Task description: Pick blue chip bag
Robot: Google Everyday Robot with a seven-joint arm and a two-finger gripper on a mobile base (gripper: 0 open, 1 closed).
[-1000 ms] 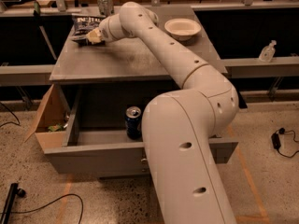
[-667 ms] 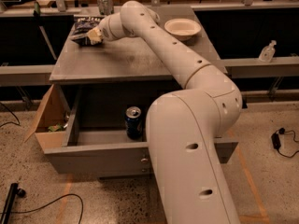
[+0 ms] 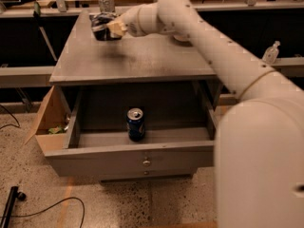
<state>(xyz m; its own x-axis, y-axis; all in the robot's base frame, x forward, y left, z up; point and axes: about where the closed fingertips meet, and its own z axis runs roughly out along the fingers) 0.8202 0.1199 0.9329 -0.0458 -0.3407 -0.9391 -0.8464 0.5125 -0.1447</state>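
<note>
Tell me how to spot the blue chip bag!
Look at the grey cabinet's top, far-left corner. The blue chip bag is there at the gripper, just in front of a silver can. It's dark and crinkly, not round and shiny.

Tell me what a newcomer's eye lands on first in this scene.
The big white arm stretches from the lower right across the grey table. Its gripper is at the blue chip bag near the far left corner, just in front of a silver can. Below, the open drawer holds one upright blue soda can.
</note>
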